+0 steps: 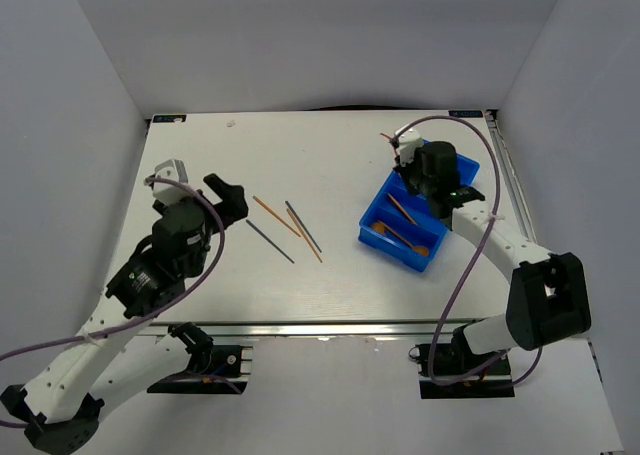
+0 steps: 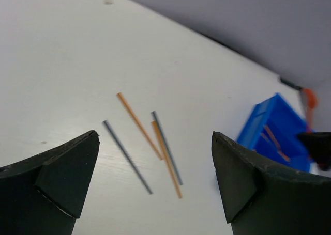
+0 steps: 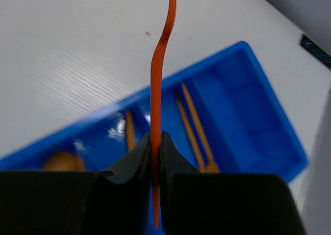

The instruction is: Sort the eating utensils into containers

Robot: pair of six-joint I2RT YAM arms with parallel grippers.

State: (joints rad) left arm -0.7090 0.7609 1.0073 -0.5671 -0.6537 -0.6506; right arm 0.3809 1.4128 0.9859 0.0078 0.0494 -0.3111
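My right gripper [image 3: 155, 142] is shut on a thin red-orange utensil [image 3: 156, 90] seen edge-on, held above the bright blue tray [image 3: 248, 75]. In the top view the right gripper [image 1: 405, 165] hovers over the tray's far end [image 1: 465, 165], and the utensil's red tip [image 1: 388, 136] sticks out past it. Orange utensils [image 3: 194, 126] lie in the tray's compartments. My left gripper [image 2: 155, 193] is open and empty, above the table to the left of several loose sticks, orange [image 2: 138, 125] and dark blue-grey [image 2: 126, 156]. They also show in the top view [image 1: 285, 227].
White walls enclose the table on three sides. The table's metal front rail [image 1: 330, 327] runs along the near edge. The tray sits at the right, close to the table's right edge [image 1: 510, 185].
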